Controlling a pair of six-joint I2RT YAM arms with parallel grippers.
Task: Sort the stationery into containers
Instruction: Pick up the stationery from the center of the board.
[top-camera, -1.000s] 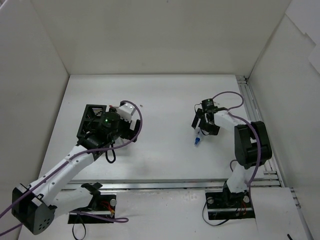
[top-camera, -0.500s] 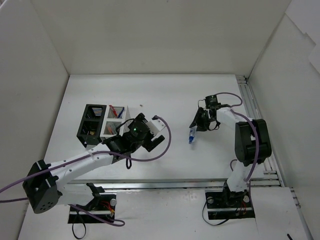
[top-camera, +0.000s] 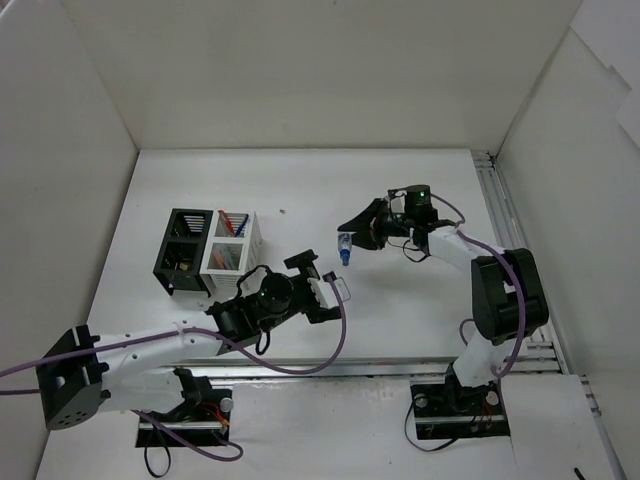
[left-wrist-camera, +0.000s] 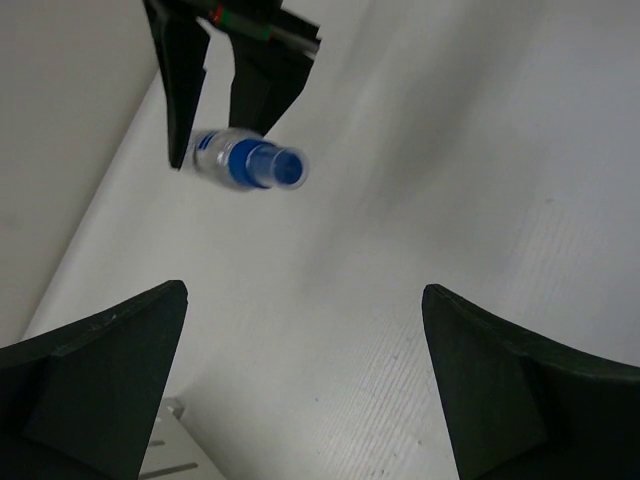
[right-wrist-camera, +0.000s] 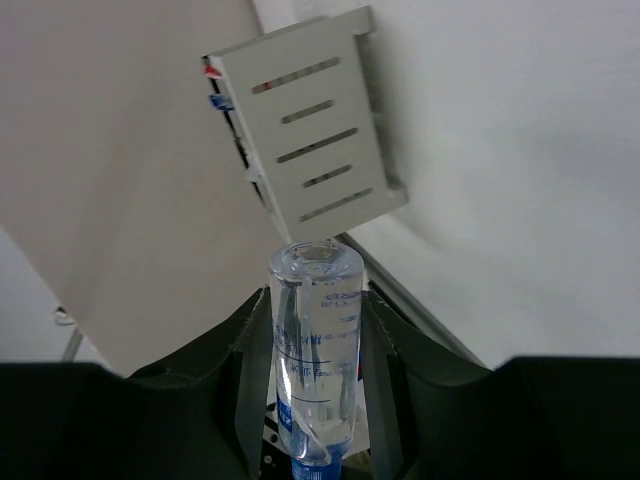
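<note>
My right gripper (top-camera: 352, 234) is shut on a clear tube with a blue cap (top-camera: 343, 250) and holds it above the table's middle. In the right wrist view the tube (right-wrist-camera: 315, 340) stands between the pads, cap at the bottom. The two containers stand side by side at the left, a black organiser (top-camera: 182, 250) and a white slatted one (top-camera: 228, 248). Red and blue pens (top-camera: 232, 221) lean in the white one (right-wrist-camera: 315, 135). My left gripper (top-camera: 326, 282) is open and holds nothing, just left of and below the tube. Its wrist view shows the tube (left-wrist-camera: 245, 160) hanging ahead of its fingers (left-wrist-camera: 110, 360).
White walls enclose the table on three sides. A metal rail (top-camera: 503, 225) runs along the right edge. A small dark speck (top-camera: 283, 211) lies to the right of the containers. Purple cables loop off both wrists.
My right gripper shut on the tube, lifted it off the table and carried it left. My left arm swung away from above the containers, down and right towards the middle.
</note>
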